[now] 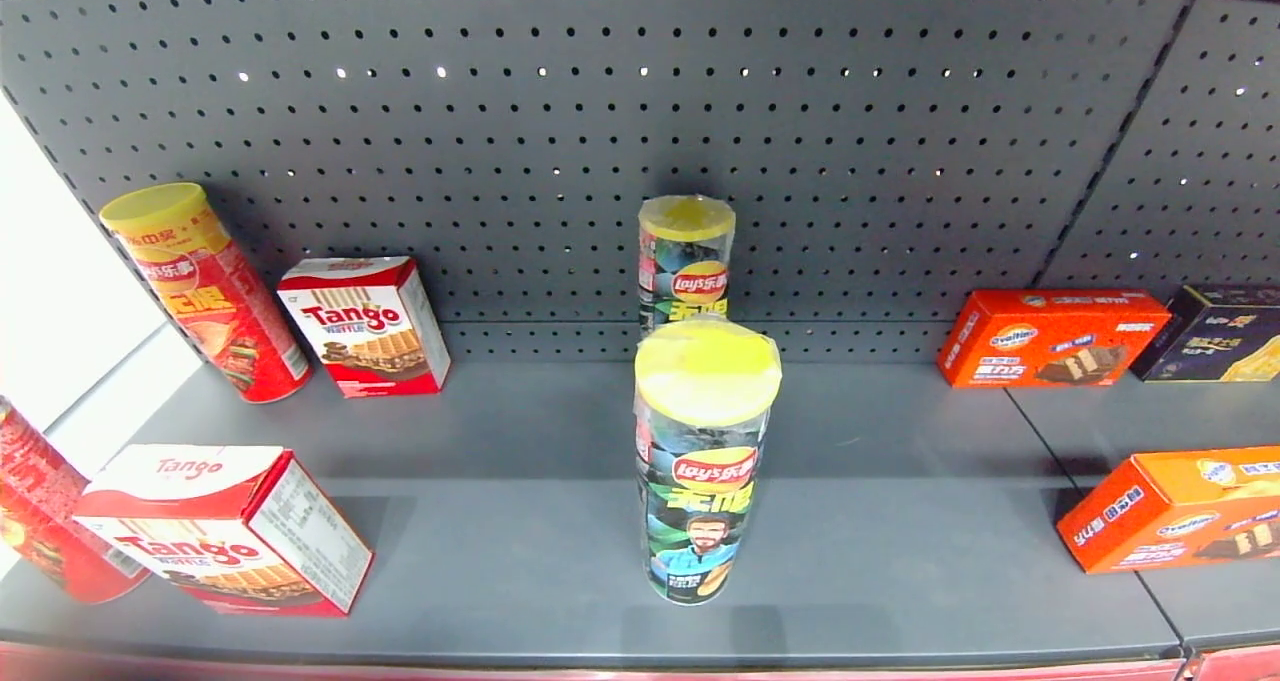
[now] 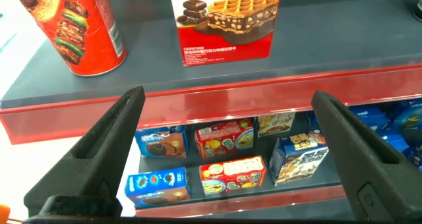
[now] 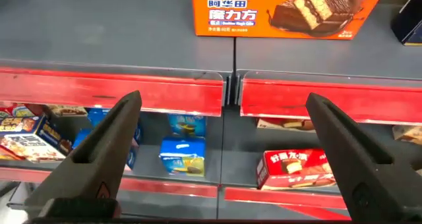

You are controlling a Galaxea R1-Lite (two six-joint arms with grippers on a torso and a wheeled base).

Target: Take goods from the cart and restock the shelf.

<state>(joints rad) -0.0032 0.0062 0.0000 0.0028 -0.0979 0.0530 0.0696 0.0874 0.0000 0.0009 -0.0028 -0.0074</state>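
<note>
Both of our hands are empty with their fingers spread wide apart: the left hand (image 2: 227,99) and the right hand (image 3: 223,100) each hang just below the red front strip (image 2: 264,109) of the shelf (image 1: 500,481). The goods we can see are already on that shelf. A tall green can (image 1: 705,461) stands at lower centre with a second can (image 1: 686,261) right behind it. A red can (image 1: 205,296) and a wafer box (image 1: 365,326) sit at upper left, another wafer box (image 1: 225,531) at lower left, and orange boxes (image 1: 1050,339) on the right. We judge the main risk to be the green can. It is tall and narrow and stands close to the front edge, so a brush from an arm carrying new stock could tip it off. A hand rising from below could also catch on the red strip, and the lower-left wafer box sits skewed near the edge, where a nudge could push it over.
</note>
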